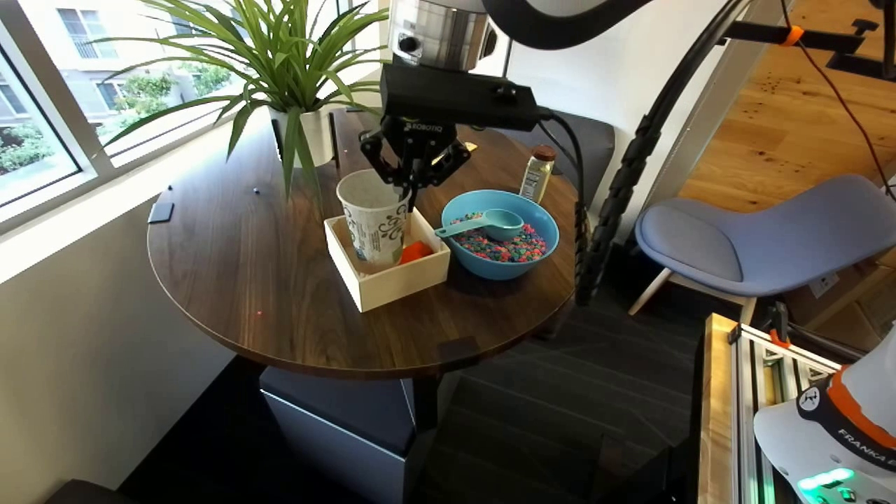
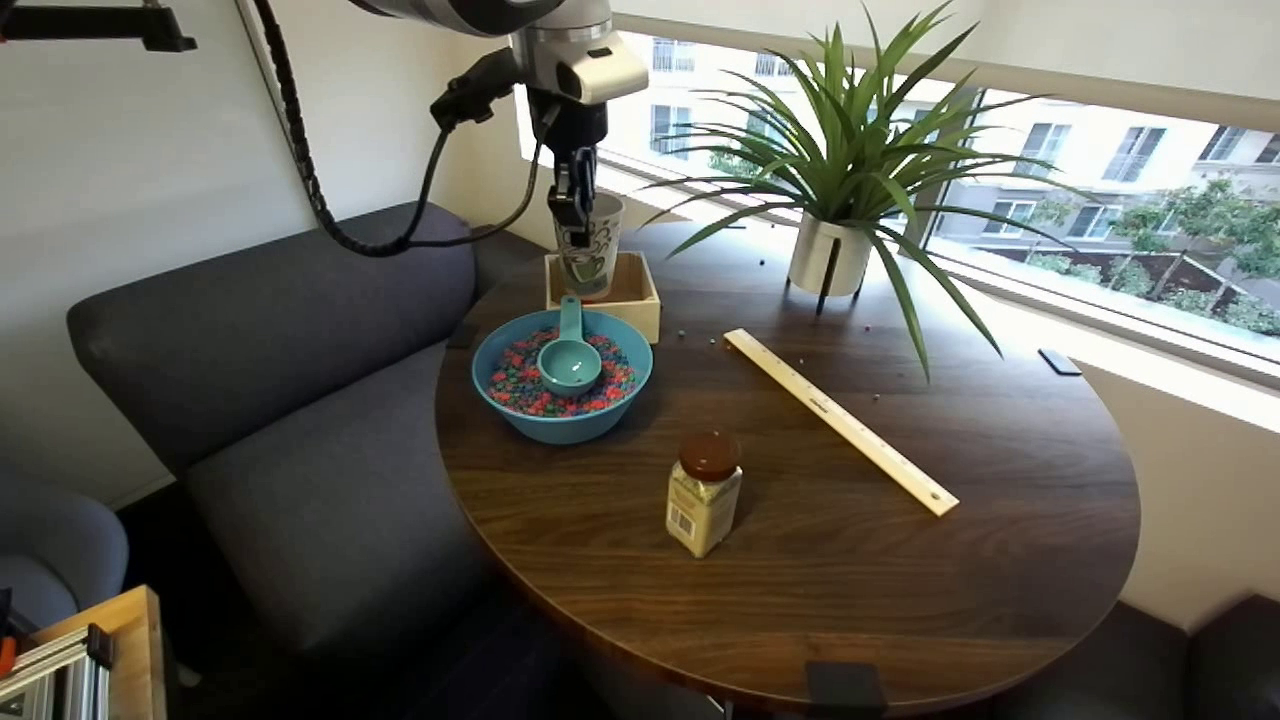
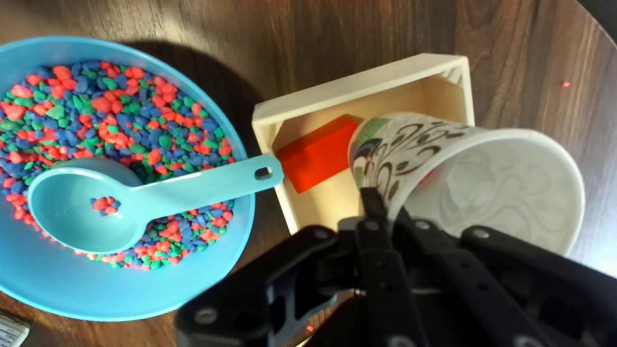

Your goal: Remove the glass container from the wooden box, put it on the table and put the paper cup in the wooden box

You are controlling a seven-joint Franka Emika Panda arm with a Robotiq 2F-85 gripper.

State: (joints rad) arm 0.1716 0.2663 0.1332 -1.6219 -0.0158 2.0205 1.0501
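Dark round table [image 1: 259, 280], wooden box [image 1: 406, 285] on it, my gripper [image 3: 388, 205] above the box pinching the paper cup [image 1: 373, 225] by its wall, base inside the box, floor contact unclear: I'd best seat it level beside the orange block [image 3: 318, 153] before loosening.

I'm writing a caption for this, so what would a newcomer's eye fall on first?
Probably the round blue bowl of small red, green and blue pebbles, on the dark brown wooden table beside the square pale wooden box. Next, the white, tapered, swirl-printed paper cup in or just above that box, pinched by the black two-fingered gripper. Then the leafy green plant in a pale pot by the window.
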